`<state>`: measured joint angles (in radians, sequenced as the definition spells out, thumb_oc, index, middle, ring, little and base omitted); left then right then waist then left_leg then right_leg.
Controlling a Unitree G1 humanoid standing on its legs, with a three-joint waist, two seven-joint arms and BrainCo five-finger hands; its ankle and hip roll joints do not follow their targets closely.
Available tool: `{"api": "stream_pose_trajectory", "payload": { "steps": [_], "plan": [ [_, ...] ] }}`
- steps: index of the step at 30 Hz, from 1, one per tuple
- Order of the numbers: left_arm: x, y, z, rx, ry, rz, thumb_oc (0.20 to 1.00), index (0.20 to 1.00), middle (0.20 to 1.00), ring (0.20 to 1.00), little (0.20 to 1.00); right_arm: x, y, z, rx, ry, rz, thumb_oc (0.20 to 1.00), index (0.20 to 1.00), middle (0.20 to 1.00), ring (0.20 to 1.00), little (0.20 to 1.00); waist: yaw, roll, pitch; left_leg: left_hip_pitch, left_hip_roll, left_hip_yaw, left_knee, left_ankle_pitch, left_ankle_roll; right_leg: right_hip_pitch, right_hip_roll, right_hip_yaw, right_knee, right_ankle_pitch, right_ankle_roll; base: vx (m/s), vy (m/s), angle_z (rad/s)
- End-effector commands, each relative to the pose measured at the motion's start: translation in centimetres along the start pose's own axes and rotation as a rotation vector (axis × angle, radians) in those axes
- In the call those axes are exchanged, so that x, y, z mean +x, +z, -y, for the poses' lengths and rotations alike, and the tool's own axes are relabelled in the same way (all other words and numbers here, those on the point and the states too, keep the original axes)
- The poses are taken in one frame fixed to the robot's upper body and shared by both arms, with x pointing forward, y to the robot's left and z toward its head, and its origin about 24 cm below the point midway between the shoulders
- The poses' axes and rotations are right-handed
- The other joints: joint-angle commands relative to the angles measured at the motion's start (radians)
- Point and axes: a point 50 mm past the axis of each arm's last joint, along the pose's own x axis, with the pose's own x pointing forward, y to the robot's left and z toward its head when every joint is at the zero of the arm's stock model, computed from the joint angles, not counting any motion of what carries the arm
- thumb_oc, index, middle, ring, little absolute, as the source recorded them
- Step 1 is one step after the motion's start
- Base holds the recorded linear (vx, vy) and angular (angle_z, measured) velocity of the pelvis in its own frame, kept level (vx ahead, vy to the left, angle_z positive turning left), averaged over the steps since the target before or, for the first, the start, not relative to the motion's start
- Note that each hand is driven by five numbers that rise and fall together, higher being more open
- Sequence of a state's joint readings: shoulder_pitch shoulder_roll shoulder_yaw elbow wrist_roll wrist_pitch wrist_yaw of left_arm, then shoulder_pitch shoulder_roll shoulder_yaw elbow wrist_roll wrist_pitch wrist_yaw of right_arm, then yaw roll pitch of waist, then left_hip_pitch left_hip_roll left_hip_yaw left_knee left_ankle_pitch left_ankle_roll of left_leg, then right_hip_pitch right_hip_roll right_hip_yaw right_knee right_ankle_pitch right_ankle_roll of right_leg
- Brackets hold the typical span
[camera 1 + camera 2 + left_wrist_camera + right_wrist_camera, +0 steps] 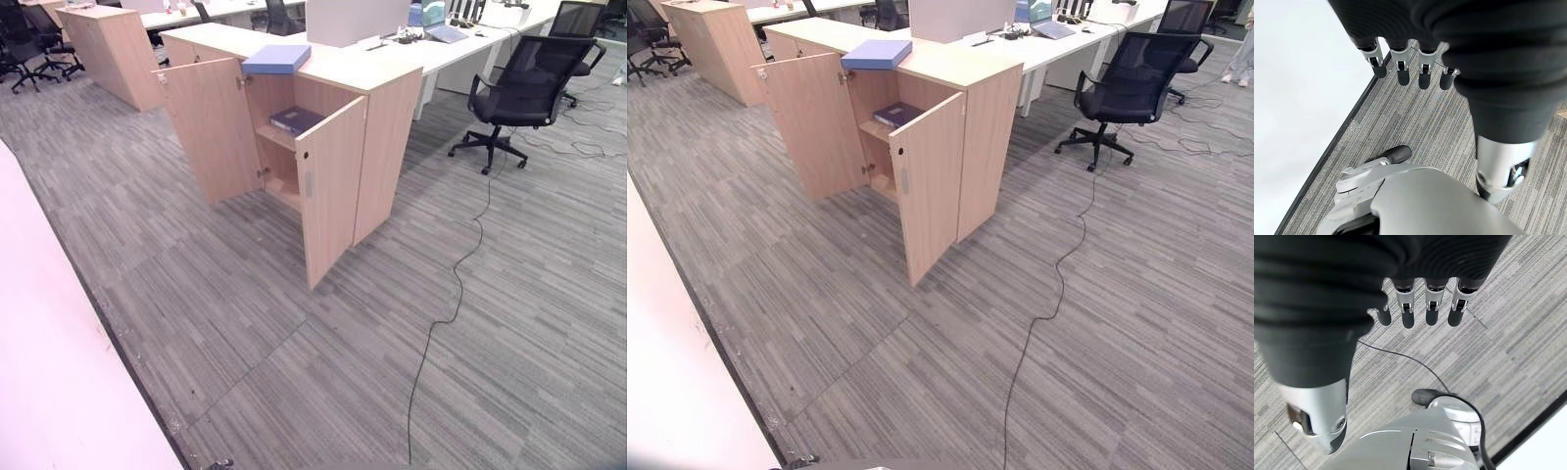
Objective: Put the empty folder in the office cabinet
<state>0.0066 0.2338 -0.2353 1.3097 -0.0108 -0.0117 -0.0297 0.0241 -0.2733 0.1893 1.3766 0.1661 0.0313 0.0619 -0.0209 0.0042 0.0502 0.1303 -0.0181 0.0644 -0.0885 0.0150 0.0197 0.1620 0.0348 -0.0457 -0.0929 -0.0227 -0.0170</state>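
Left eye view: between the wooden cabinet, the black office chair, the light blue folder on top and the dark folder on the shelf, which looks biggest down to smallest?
1. Cabinet
2. Black office chair, though it stands farther off
3. Light blue folder
4. Dark folder, partly hidden inside, so its rank is unsure

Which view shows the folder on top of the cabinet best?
The left eye view: the blue folder lies flat on the cabinet top, above the open doors. The right eye view shows it much the same, nearer the upper edge. Both wrist views look at carpet.
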Motion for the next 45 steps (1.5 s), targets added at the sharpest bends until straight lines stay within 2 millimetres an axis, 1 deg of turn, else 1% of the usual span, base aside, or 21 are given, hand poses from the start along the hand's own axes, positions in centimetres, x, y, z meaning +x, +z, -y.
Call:
{"api": "stream_pose_trajectory", "payload": {
  "steps": [1,4,8,11,13,17,22,23,26,29,31,32,33,34,36,37,39,40,43,44,45],
  "plan": [
    [0.1,1.0,0.1,0.029,0.001,0.02,1.0,1.0,1.0,1.0,1.0,0.0,0.9,0.0,-0.059,0.001,0.013,1.0,1.0,1.0,1.0,1.0,-0.017,-0.017,0.0,0.01,0.013,-0.053,0.001,-0.075,-0.015,-0.01,-0.042,-0.034,0.029,-0.031,0.077,-0.01,-0.069,0.02],
    [0.2,1.8,-0.7,-0.01,0.036,0.047,1.0,1.0,1.0,1.0,1.0,0.0,1.9,0.2,-0.078,-0.003,0.038,1.0,1.0,1.0,1.0,1.0,-0.009,-0.024,0.041,-0.027,0.032,-0.055,0.037,-0.057,-0.021,-0.054,-0.041,-0.043,0.101,-0.058,0.061,-0.07,-0.092,0.11],
    [0.2,2.8,-0.9,-0.095,0.055,0.085,1.0,1.0,1.0,1.0,1.0,-0.1,3.4,1.4,-0.104,-0.043,0.065,1.0,1.0,1.0,1.0,1.0,0.017,-0.048,0.117,-0.277,0.037,-0.035,0.395,-0.076,-0.057,-0.091,-0.062,-0.111,0.172,-0.102,0.022,-0.13,-0.131,0.45],
    [0.2,2.4,-0.9,-0.146,0.057,0.072,1.0,1.0,1.0,1.0,1.0,-0.2,3.5,2.0,-0.103,-0.061,0.066,1.0,1.0,1.0,1.0,1.0,0.018,-0.048,0.119,-0.34,0.055,-0.014,0.458,-0.051,-0.053,-0.096,-0.068,-0.135,0.185,-0.119,0.014,0.02,-0.033,0.37],
    [0.1,1.7,-1.0,-0.188,0.07,0.058,1.0,1.0,1.0,1.0,1.0,-0.2,3.1,2.0,-0.105,-0.059,0.052,1.0,1.0,1.0,1.0,1.0,0.026,-0.047,0.108,-0.332,0.105,0.035,0.372,-0.032,-0.045,-0.082,-0.08,-0.163,0.177,-0.13,0.02,0.15,0.03,0.49],
    [0.0,0.3,-1.2,-0.197,0.09,0.02,1.0,1.0,1.0,1.0,1.0,-0.2,2.0,2.1,-0.106,-0.063,0.023,1.0,1.0,1.0,1.0,1.0,0.045,-0.043,0.109,-0.355,0.198,0.078,0.157,0.102,-0.085,-0.026,-0.091,-0.208,0.145,-0.146,0.038,0.17,0.062,0.46],
    [-0.1,-0.7,-1.0,-0.231,0.098,-0.006,1.0,1.0,1.0,1.0,1.0,-0.2,1.2,2.3,-0.097,-0.067,0.004,1.0,1.0,1.0,1.0,1.0,0.054,-0.025,0.098,-0.328,0.232,0.131,0.014,0.129,-0.114,0.039,-0.104,-0.223,0.116,-0.172,0.067,0.2,0.137,0.23],
    [-0.2,-1.6,-0.9,-0.257,0.109,-0.033,1.0,1.0,1.0,1.0,1.0,-0.2,0.6,2.2,-0.082,-0.063,-0.012,1.0,1.0,1.0,1.0,1.0,0.062,-0.005,0.069,-0.322,0.238,0.129,0.008,0.175,-0.117,0.055,-0.104,-0.227,0.099,-0.16,0.074,0.28,0.2,-0.05],
    [-0.3,-1.8,-1.2,-0.27,0.118,-0.041,1.0,1.0,1.0,1.0,1.0,-0.2,0.5,1.8,-0.077,-0.053,-0.018,1.0,1.0,1.0,1.0,1.0,0.07,-0.012,0.047,-0.328,0.221,0.126,0.047,0.172,-0.115,0.075,-0.137,-0.225,0.09,-0.159,0.088,0.32,0.281,-0.05],
    [-0.2,-1.3,-1.7,-0.268,0.126,-0.021,1.0,1.0,1.0,1.0,1.0,-0.1,0.3,1.3,-0.067,-0.03,-0.022,1.0,1.0,1.0,1.0,1.0,0.076,-0.033,0.032,-0.367,0.18,0.122,0.176,0.115,-0.093,0.084,-0.199,-0.223,0.108,-0.149,0.111,0.26,0.256,0.05],
    [-0.1,-0.1,-2.0,-0.216,0.119,0.017,1.0,1.0,1.0,1.0,1.0,-0.1,0.6,1.2,-0.067,-0.024,-0.012,1.0,1.0,1.0,1.0,1.0,0.077,-0.048,0.026,-0.365,0.119,0.122,0.253,0.013,-0.05,0.059,-0.289,-0.211,0.23,-0.098,0.135,0.27,0.31,0.25],
    [-0.1,0.0,-2.0,-0.216,0.119,0.019,1.0,1.0,1.0,1.0,1.0,-0.1,0.7,1.2,-0.067,-0.025,-0.011,1.0,1.0,1.0,1.0,1.0,0.077,-0.043,0.024,-0.372,0.123,0.129,0.248,0.028,-0.041,0.051,-0.286,-0.215,0.227,-0.086,0.132,0.18,0.219,0.16],
    [-0.1,0.3,-2.1,-0.196,0.117,0.027,1.0,1.0,1.0,1.0,1.0,-0.1,0.8,1.4,-0.067,-0.024,-0.005,1.0,1.0,1.0,1.0,1.0,0.076,-0.048,0.026,-0.351,0.087,0.13,0.263,-0.017,-0.023,0.032,-0.329,-0.2,0.31,-0.039,0.137,0.18,0.438,-0.03],
    [-0.1,0.8,-2.4,-0.167,0.119,0.042,1.0,1.0,1.0,1.0,1.0,-0.1,1.7,1.5,-0.073,-0.03,0.023,1.0,1.0,1.0,1.0,1.0,0.065,-0.042,0.042,-0.312,0.036,0.139,0.263,-0.056,0.03,-0.046,-0.396,-0.178,0.488,0.12,0.117,0.22,0.427,-0.09],
    [-0.1,1.1,-2.6,-0.161,0.124,0.049,1.0,1.0,1.0,1.0,1.0,-0.1,2.0,1.6,-0.076,-0.031,0.036,1.0,1.0,1.0,1.0,1.0,0.06,-0.038,0.05,-0.283,0.017,0.145,0.25,-0.065,0.05,-0.069,-0.412,-0.169,0.557,0.162,0.114,0.18,0.356,0.08],
    [-0.1,1.2,-3.0,-0.15,0.131,0.056,1.0,1.0,1.0,1.0,1.0,-0.1,2.5,1.5,-0.087,-0.032,0.055,1.0,1.0,1.0,1.0,1.0,0.051,-0.031,0.061,-0.244,0.001,0.145,0.224,-0.071,0.062,-0.108,-0.413,-0.156,0.627,0.19,0.115,0.26,0.334,0.22],
    [-0.2,1.3,-3.2,-0.14,0.14,0.063,1.0,1.0,1.0,1.0,1.0,-0.1,3.1,1.3,-0.093,-0.031,0.081,1.0,1.0,1.0,1.0,1.0,0.031,-0.012,0.072,-0.182,-0.008,0.116,0.174,-0.07,0.069,-0.184,-0.366,-0.136,0.684,0.121,0.098,0.32,0.213,0.13],
    [-0.2,1.1,-3.4,-0.146,0.148,0.06,1.0,1.0,1.0,1.0,1.0,-0.2,3.6,1.5,-0.085,-0.034,0.1,1.0,1.0,1.0,1.0,1.0,0.008,0.008,0.085,-0.126,-0.02,0.082,0.121,-0.063,0.069,-0.267,-0.292,-0.117,0.679,0.053,0.086,0.3,0.15,0.11],
    [-0.2,1.1,-3.4,-0.156,0.148,0.058,1.0,1.0,1.0,1.0,1.0,-0.2,4.1,1.6,-0.072,-0.037,0.112,1.0,1.0,1.0,1.0,1.0,-0.015,0.021,0.112,-0.093,-0.027,0.052,0.085,-0.039,0.067,-0.342,-0.203,-0.108,0.596,0.048,0.067,0.17,0.041,0.32],
    [-0.2,0.9,-3.1,-0.147,0.141,0.05,1.0,1.0,1.0,1.0,1.0,-0.2,4.1,1.5,-0.039,-0.037,0.116,1.0,1.0,1.0,1.0,1.0,-0.044,0.005,0.126,-0.053,-0.049,0.004,0.065,-0.054,0.061,-0.383,-0.101,-0.049,0.455,0.044,0.076,0.22,-0.021,0.61],
    [-0.2,0.9,-3.1,-0.147,0.142,0.05,1.0,1.0,1.0,1.0,1.0,-0.2,4.1,1.5,-0.039,-0.037,0.116,1.0,1.0,1.0,1.0,1.0,-0.044,0.006,0.126,-0.054,-0.048,0.004,0.065,-0.053,0.061,-0.382,-0.1,-0.049,0.451,0.047,0.076,0.37,-0.067,0.83]
  ]
}}
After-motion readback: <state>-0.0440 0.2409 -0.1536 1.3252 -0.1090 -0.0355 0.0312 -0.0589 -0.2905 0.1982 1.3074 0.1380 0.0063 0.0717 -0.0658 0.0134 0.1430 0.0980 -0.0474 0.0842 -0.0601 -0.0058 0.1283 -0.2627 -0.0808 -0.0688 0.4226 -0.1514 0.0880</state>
